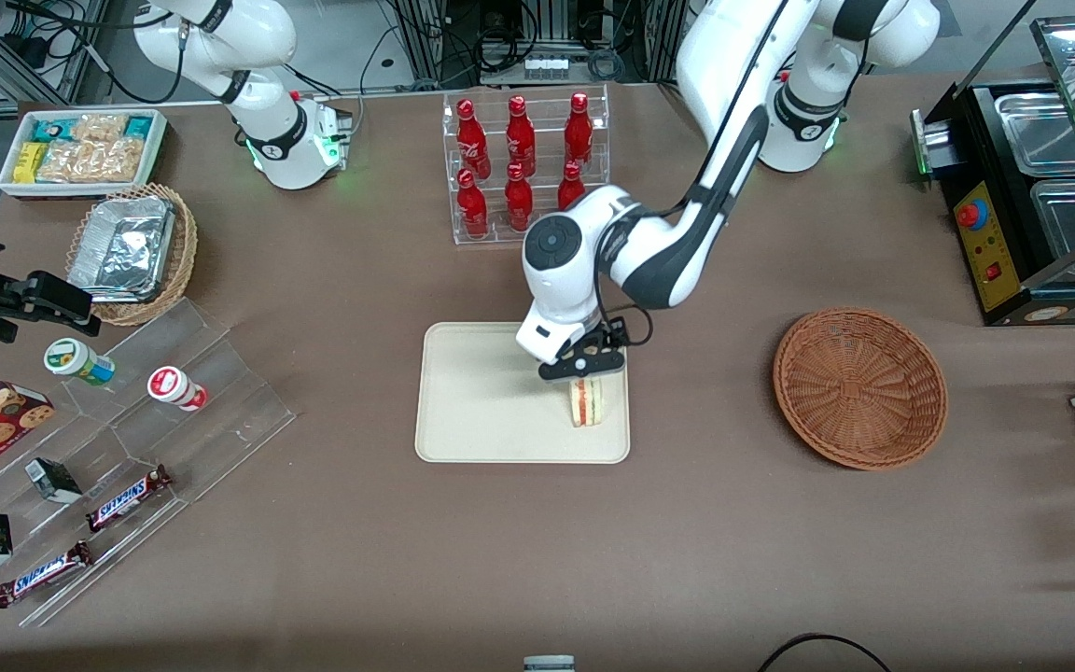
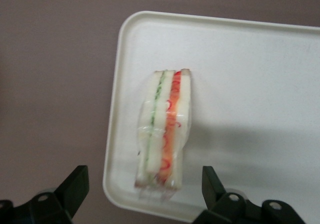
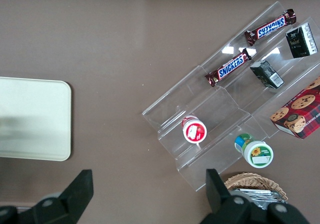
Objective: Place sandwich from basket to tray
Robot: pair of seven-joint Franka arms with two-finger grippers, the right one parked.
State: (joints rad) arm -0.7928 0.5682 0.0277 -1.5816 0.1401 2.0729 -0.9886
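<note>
**Sandwich set down on the tray, gripper released above it**

The sandwich is standing on its edge on the tray, close to the rim on the side toward the working arm's end of the table. The gripper is hovering directly above it; in the left wrist view its fingers are spread wide — well apart from the bread on either side, holding nothing. The basket is sitting empty on the brown table, well apart from the tray.

Judged from this layout, the placement itself looks done, and the remaining risk lies in the withdrawal. The wedge is balancing on a narrow face in a loose clear wrapper, so a fingertip brushing it during a tilted or sideways retreat would likely be tipping it over — possibly across the nearby rim and onto the table. A straight upward lift, fingers kept wide, appears the safest exit.
</note>
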